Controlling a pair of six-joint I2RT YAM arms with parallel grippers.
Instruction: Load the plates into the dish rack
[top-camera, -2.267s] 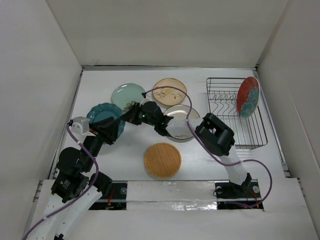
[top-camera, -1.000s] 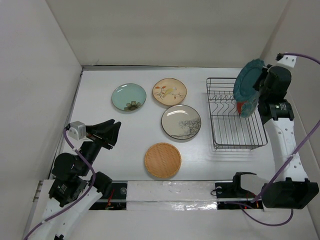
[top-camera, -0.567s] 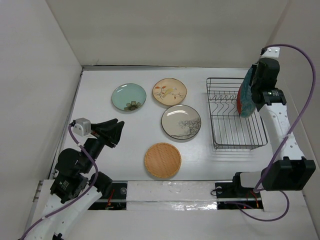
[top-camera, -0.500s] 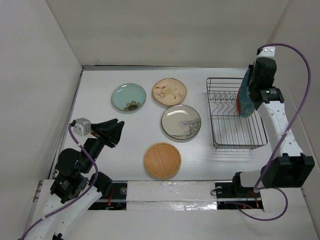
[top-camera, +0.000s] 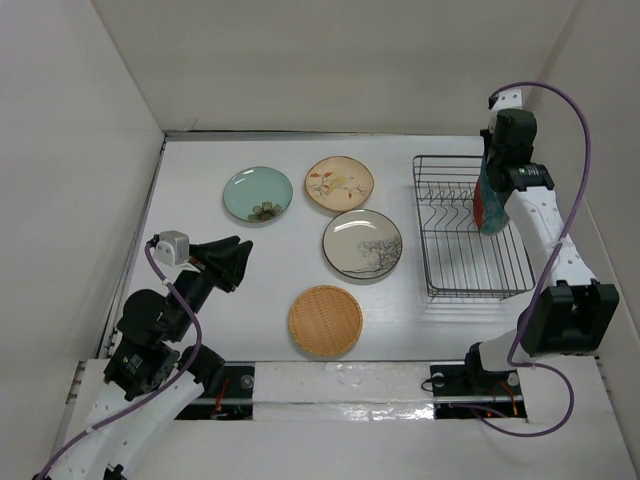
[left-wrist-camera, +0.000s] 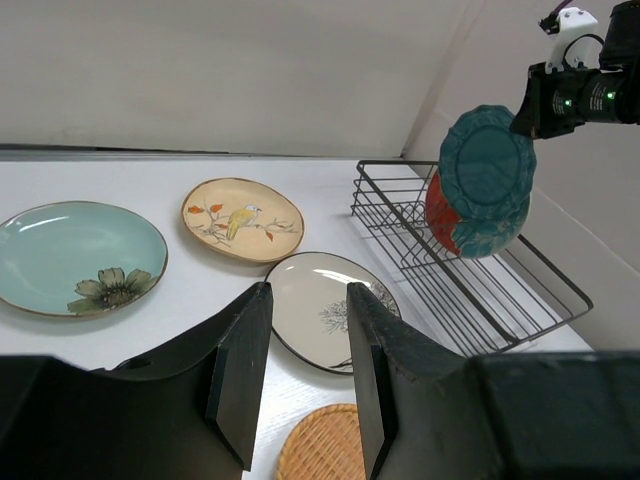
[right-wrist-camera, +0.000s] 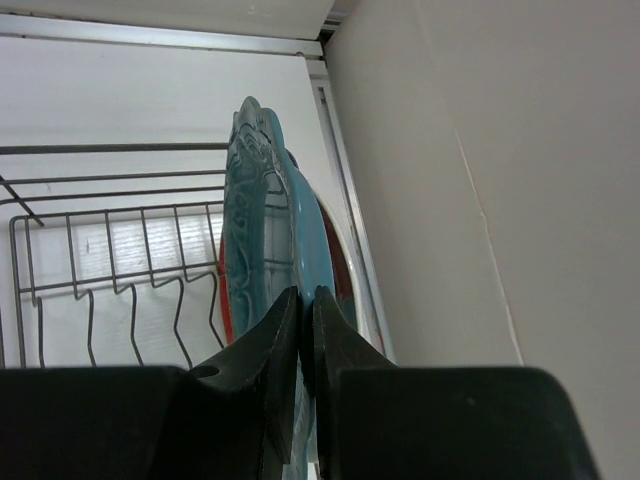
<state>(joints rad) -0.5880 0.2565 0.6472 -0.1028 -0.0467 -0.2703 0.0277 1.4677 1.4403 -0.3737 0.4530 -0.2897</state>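
My right gripper (right-wrist-camera: 300, 305) is pinching the rim of the dark teal plate (left-wrist-camera: 485, 175), holding it upright over the rack (top-camera: 462, 265), just beside the red plate (left-wrist-camera: 437, 215) standing there. My left gripper (left-wrist-camera: 305, 300) is hovering half open, holding nothing.

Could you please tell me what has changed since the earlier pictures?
The right gripper took the dark teal plate from the left, carried it across to the dish rack and now holds it upright beside the red-and-teal plate. The left gripper, open, barely moved. The other four plates stayed put.
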